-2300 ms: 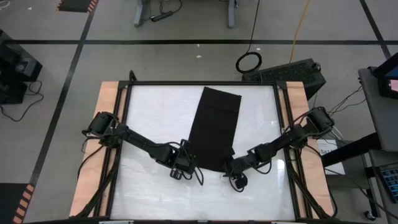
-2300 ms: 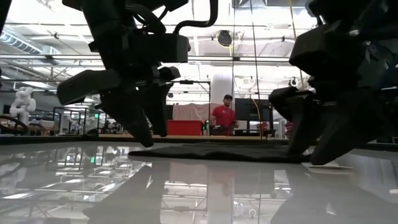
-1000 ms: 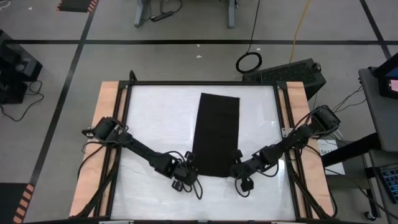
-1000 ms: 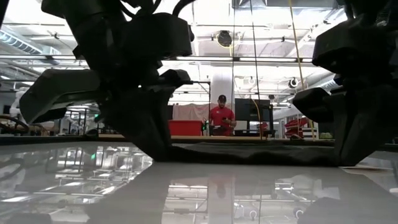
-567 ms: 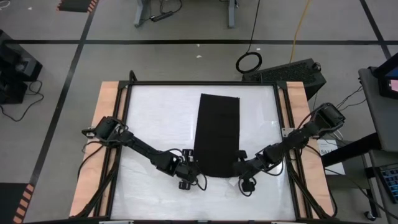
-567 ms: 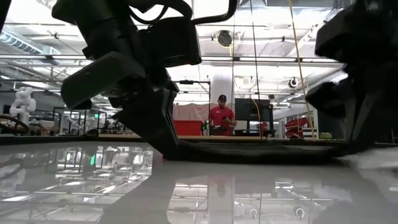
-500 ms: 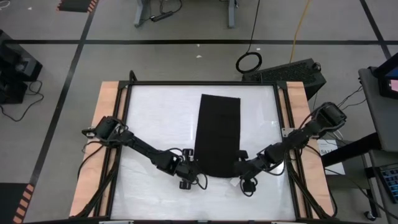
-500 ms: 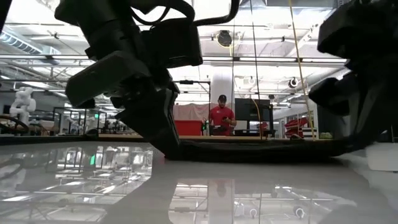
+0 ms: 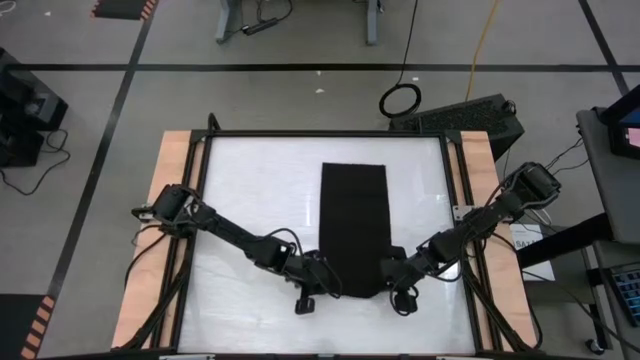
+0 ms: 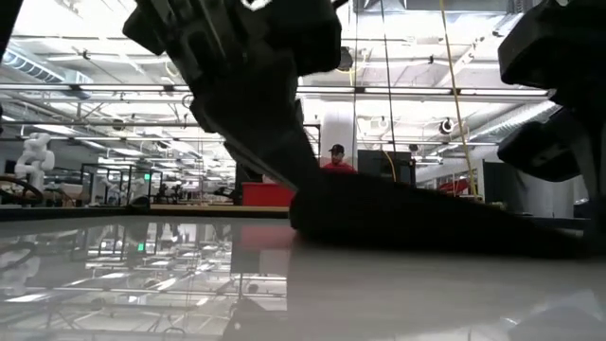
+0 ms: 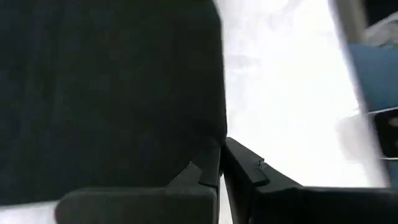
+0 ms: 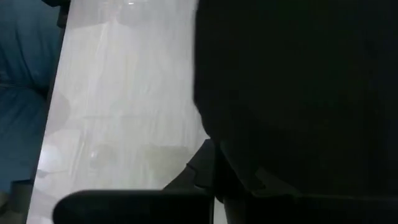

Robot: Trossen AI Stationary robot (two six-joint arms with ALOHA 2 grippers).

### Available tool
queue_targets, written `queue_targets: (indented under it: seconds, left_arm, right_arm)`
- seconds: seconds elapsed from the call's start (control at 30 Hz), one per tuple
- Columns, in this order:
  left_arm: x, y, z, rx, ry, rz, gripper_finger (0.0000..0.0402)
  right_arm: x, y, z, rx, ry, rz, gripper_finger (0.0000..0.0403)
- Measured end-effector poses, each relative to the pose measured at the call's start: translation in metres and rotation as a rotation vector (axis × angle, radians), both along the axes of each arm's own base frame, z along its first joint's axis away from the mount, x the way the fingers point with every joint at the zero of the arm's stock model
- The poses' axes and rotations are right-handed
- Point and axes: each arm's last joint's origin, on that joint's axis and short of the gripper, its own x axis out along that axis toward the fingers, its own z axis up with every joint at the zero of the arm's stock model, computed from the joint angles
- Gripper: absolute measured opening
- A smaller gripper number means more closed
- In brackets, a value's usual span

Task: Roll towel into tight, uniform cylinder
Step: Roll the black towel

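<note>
The black towel [image 9: 354,220] lies as a long strip on the white table [image 9: 250,200], running from the far side to the near side. My left gripper [image 9: 322,276] is shut at the towel's near left corner and my right gripper [image 9: 388,273] is shut at its near right corner. In the low view the towel [image 10: 426,223] stands raised at its left end and slopes down to the right. The left wrist view shows the towel [image 11: 112,93] beside my left gripper [image 11: 221,169]. The right wrist view shows the towel [image 12: 298,81] beside my right gripper [image 12: 214,165]. My left gripper pinches the towel's near left corner [image 11: 214,146] between its two fingers, coming slanting from the table's left and far side. That corner [image 10: 308,210] is lifted off the table; the rest of the towel lies flat. How many layers it holds I cannot tell. My right gripper pinches the towel's near right corner [image 12: 208,134] between its two fingers, slanting in from the table's right and far side. The towel's own dark cloth hides the exact place of contact. That end stays low at the table.
Bare white table lies left [image 9: 250,200] and right [image 9: 420,200] of the towel. A black frame [image 9: 320,134] and wooden side strips [image 9: 165,200] border the table. Cables trail from both wrists near the front. A person [image 10: 333,156] stands far off in the room.
Both grippers have moved toward the table's near edge, the left one also toward the towel. The whole towel has slid toward the near edge with them and stays flat as a strip. Its near left corner has come up off the table.
</note>
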Motion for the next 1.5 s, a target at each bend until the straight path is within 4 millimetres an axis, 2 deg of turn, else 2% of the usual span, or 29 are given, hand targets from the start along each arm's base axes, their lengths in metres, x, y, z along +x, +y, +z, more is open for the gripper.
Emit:
queue_targets:
  seconds: [0.43,0.53,0.67,0.8,0.9,1.1,1.3,1.5]
  left_arm:
    - [-0.001,0.01,-0.003,-0.02,0.086,0.116,0.0011]
    - [-0.003,0.011,-0.004,-0.013,0.107,0.138,0.0011]
    - [-0.002,0.011,-0.004,-0.019,0.105,0.144,0.0011]
    - [-0.002,0.011,-0.004,-0.012,0.101,0.152,0.0011]
    - [-0.002,0.011,-0.004,-0.005,0.097,0.159,0.0011]
    - [-0.002,0.011,-0.004,-0.003,0.097,0.159,0.0011]
    - [-0.002,0.011,-0.004,-0.001,0.096,0.159,0.0011]
    - [-0.002,0.011,-0.004,-0.002,0.095,0.159,0.0011]
  right_arm:
    - [-0.008,-0.003,-0.004,-0.007,0.111,-0.046,0.0012]
    - [-0.009,-0.003,-0.005,-0.01,0.125,-0.054,0.0038]
    - [-0.008,-0.004,-0.001,-0.023,0.093,-0.06,0.0092]
    - [-0.011,-0.003,0.008,-0.07,0.006,-0.031,0.0141]
    - [-0.015,0.004,0.011,-0.158,-0.073,0.011,0.0161]
    - [-0.024,0.019,0.006,-0.258,-0.124,0.049,0.0169]
    - [-0.019,0.03,-0.01,-0.263,-0.137,0.057,0.0169]
    - [-0.018,0.028,-0.024,-0.332,-0.106,-0.009,0.0169]
